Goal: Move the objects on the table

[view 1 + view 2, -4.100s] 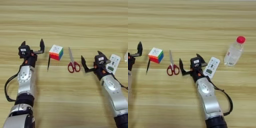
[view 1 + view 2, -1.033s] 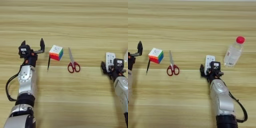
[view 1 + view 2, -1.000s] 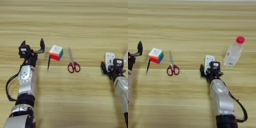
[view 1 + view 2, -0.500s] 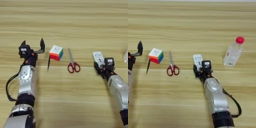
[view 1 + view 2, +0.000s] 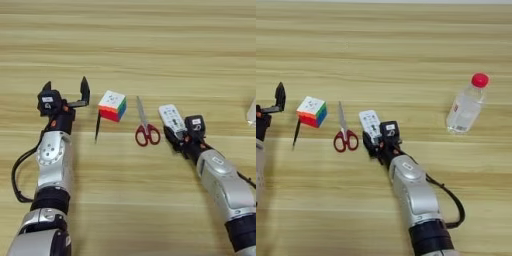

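The right hand point(image 5: 176, 134), clamped on the white remote control point(image 5: 171, 118), has carried it from beside the bottle point(image 5: 466, 106) toward 9 o'clock, so it now lies on the table point(image 5: 150, 45) just beside the scissors point(image 5: 145, 127). This suggests the objects are being gathered near the puzzle cube point(image 5: 112, 105) and the pen point(image 5: 97, 126). The left hand point(image 5: 66, 90) waits at 9 o'clock of the cube with its fingers apart.

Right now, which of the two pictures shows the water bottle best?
The right eye view. There the whole bottle shows, red cap and all, standing on the table far to the right of the remote. The left eye view catches only a sliver of it at the right edge.
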### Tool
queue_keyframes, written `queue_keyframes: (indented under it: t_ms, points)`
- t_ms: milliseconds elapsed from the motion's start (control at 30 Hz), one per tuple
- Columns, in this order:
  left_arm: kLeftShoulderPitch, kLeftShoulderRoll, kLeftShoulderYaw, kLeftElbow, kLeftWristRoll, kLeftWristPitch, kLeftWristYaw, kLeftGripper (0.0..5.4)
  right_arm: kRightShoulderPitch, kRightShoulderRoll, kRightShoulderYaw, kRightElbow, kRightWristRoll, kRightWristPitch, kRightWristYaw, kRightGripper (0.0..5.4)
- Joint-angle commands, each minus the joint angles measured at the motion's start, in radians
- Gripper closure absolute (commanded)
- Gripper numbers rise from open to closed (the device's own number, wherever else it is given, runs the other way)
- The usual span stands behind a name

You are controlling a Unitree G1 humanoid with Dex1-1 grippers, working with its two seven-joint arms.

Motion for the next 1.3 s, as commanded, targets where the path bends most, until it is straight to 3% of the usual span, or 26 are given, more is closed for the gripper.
queue_keyframes:
  t_ms: [33, 267, 433, 767, 1033, 1300]
  points:
    - [-0.002, -0.003, -0.004, 0.007, 0.016, -0.006, 0.003, 0.00, 0.038, -0.002, 0.020, 0.075, -0.014, 0.042, 0.007, 2.51]
    - [-0.009, -0.002, -0.012, 0.036, 0.030, -0.011, 0.007, 0.00, 0.029, -0.031, 0.039, 0.074, -0.099, -0.116, -0.035, 1.72]
    - [-0.010, -0.011, -0.050, 0.089, 0.107, -0.057, 0.039, 0.00, 0.024, -0.051, 0.040, 0.047, -0.161, -0.261, -0.074, 1.21]
    - [-0.019, -0.012, -0.055, 0.116, 0.124, -0.086, 0.059, 0.00, -0.005, -0.065, 0.013, -0.023, -0.132, -0.360, -0.049, 0.03]
    - [-0.019, -0.012, -0.057, 0.116, 0.123, -0.090, 0.063, 0.00, -0.054, -0.104, -0.050, -0.118, -0.123, -0.400, -0.060, 0.03]
    - [-0.018, -0.011, -0.058, 0.115, 0.122, -0.091, 0.063, 0.00, -0.116, -0.185, -0.177, -0.203, -0.134, -0.443, -0.127, 0.03]
